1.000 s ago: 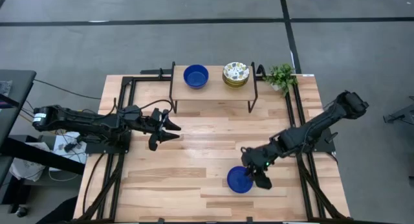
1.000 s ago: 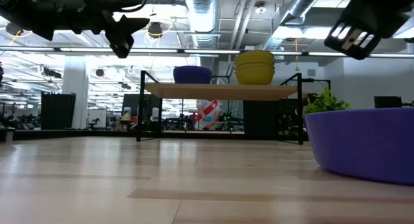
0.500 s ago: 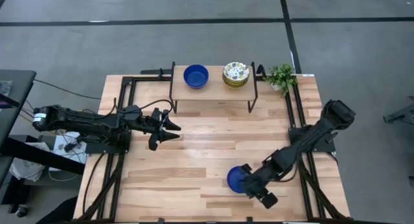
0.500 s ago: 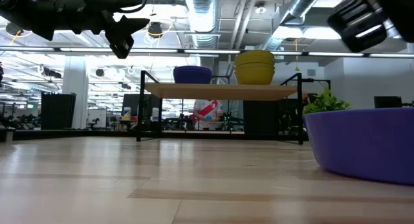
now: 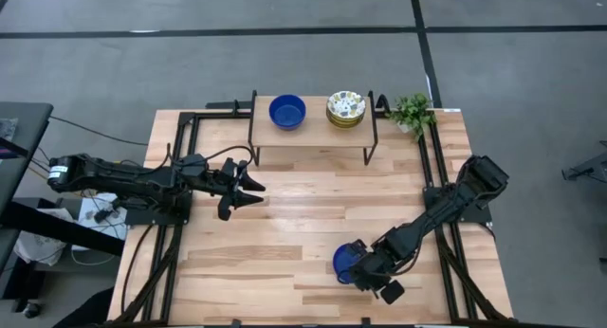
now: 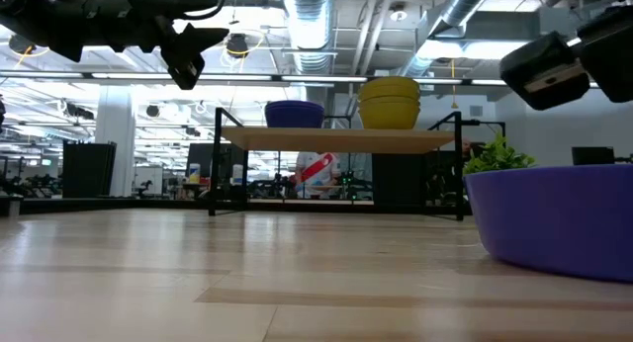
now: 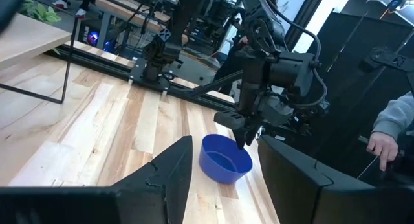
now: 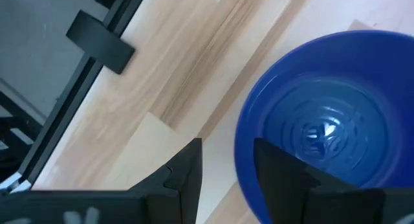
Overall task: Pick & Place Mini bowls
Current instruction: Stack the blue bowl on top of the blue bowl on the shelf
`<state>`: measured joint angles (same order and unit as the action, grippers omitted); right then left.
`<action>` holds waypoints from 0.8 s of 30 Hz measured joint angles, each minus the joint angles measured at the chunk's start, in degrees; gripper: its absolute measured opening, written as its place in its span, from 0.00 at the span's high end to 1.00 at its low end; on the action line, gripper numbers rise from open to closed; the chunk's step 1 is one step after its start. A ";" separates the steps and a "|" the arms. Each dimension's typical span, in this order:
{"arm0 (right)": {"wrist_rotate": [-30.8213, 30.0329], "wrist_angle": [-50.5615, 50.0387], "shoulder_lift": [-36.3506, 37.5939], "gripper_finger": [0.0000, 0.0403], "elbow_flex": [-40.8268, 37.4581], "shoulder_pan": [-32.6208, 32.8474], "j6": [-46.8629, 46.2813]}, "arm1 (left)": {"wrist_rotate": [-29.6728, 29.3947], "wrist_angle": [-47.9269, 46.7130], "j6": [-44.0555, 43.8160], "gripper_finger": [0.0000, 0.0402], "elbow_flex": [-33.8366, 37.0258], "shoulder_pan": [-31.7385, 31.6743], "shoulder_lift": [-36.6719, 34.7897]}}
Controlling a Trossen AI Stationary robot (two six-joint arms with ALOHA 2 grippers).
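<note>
While the left gripper (image 5: 248,188) hovers with fingers spread and empty over the table's (image 5: 285,224) middle-left, the right gripper (image 5: 365,269) sits parted astride the rim of a blue mini bowl (image 5: 345,263) near the front edge, not visibly clamped. Another blue bowl (image 5: 286,111) and stacked floral bowls (image 5: 346,108) rest on the shelf (image 5: 313,129).

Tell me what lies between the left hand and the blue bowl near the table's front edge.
Only bare wooden tabletop, as the high view shows. The left hand hovers open mid-table; the blue bowl sits apart from it, with the right hand at its rim.
</note>
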<state>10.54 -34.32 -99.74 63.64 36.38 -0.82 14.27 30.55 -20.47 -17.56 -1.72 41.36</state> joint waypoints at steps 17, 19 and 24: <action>-5.68 -0.43 0.00 0.68 -3.28 -0.13 1.37 | -0.01 0.00 0.02 0.56 0.00 0.00 0.00; -6.94 -0.40 0.00 0.68 -3.30 -0.28 1.40 | -0.01 0.02 0.02 0.56 0.00 0.00 0.00; -7.54 -1.08 -0.35 0.68 -3.30 -0.80 2.15 | -0.01 0.03 0.02 0.56 0.00 0.00 0.00</action>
<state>3.01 -35.40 -100.09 60.34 35.58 1.33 14.26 30.57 -20.45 -17.56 -1.72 41.36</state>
